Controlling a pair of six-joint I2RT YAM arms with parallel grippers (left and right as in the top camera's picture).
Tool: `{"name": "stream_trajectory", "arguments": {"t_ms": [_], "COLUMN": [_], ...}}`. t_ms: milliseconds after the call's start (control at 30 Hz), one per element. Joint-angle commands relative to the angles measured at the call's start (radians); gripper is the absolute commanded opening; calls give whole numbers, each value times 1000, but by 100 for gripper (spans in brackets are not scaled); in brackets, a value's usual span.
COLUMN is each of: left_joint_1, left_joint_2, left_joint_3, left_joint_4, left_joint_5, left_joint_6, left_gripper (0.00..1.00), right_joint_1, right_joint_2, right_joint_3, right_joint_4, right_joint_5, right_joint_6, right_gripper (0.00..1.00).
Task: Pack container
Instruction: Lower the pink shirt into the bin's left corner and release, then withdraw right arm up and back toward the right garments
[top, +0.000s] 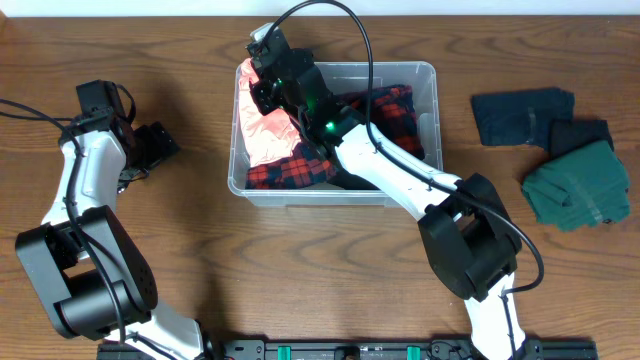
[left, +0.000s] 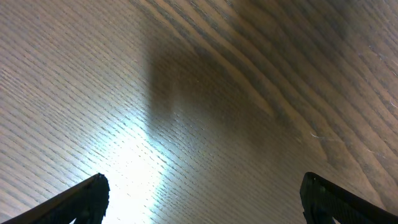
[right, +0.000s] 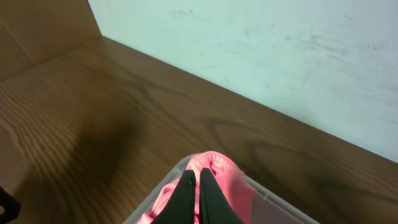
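The clear container stands at the middle back of the table. It holds a pink cloth on its left side and a red plaid cloth with dark fabric beside it. My right gripper is over the bin's far-left corner. In the right wrist view the right gripper is shut on a bunched fold of the pink cloth, which rises above the container rim. My left gripper is far left, off the bin. In the left wrist view the left gripper is open above bare wood.
Right of the bin lie a folded navy cloth, a black cloth and a folded green cloth. A pale wall runs behind the table's back edge.
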Motion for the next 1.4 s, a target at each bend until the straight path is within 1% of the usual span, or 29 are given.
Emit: {"name": "stream_trajectory", "arguments": {"t_ms": [0,267,467,600,767,800,833,867,933,967,1000,1067,1167,1267,1367], "left_joint_1": [2,2,2,2,2,2,2,2,3,2,2,2,2,2,2], "left_joint_2": [6,6,6,6,6,6,6,6,6,6,6,6,6,6,6], "left_joint_3": [-6,-6,-6,-6,-6,-6,-6,-6,-6,-6,-6,-6,-6,-6,-6], "left_joint_4": [-1,-1,-1,-1,-1,-1,-1,-1,-1,-1,-1,-1,-1,-1,-1], "left_joint_5": [-3,-3,-3,-3,-3,-3,-3,-3,-3,-3,-3,-3,-3,-3,-3], "left_joint_6": [-9,-9,-9,-9,-9,-9,-9,-9,-9,-9,-9,-9,-9,-9,-9], "left_gripper": [98,98,98,98,98,98,98,98,98,98,98,98,98,98,98], "right_joint_1": [-14,-14,-14,-14,-14,-14,-15,-17,-18,-18,-18,-20,-29,-46,-77], "right_joint_2": [48,147,204,202,148,130,106,83,26,-7,-40,-110,-217,-327,-420], "right_joint_3": [14,14,14,14,39,48,60,71,90,95,96,96,96,96,96], "right_joint_4": [15,35,-9,-23,-32,-43,-61,-78,-112,-127,-140,-176,-282,-451,-626], "right_joint_5": [-10,-23,-23,-22,-11,-11,-10,-7,15,36,56,98,121,132,221], "right_joint_6": [-7,-2,-2,-3,-8,-8,-8,-8,-8,-7,-8,-17,-80,-158,-152], "right_gripper": [4,4,4,2,3,9,18,38,74,88,99,99,99,99,99]}}
